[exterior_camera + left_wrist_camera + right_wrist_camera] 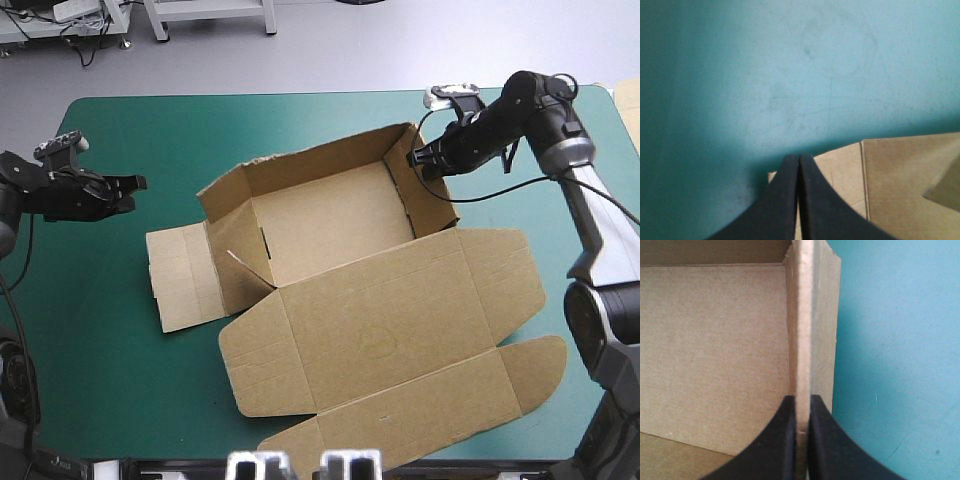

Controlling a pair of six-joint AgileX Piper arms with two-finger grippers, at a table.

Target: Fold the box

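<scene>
One box [330, 215] wall sits clamped in the right pincer [801, 400].

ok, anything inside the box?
Nothing seen: the box shows only its bare brown floor. The right gripper is shut on the right wall's rim, not reaching inside. A raised flap hides the floor's near left corner.
</scene>
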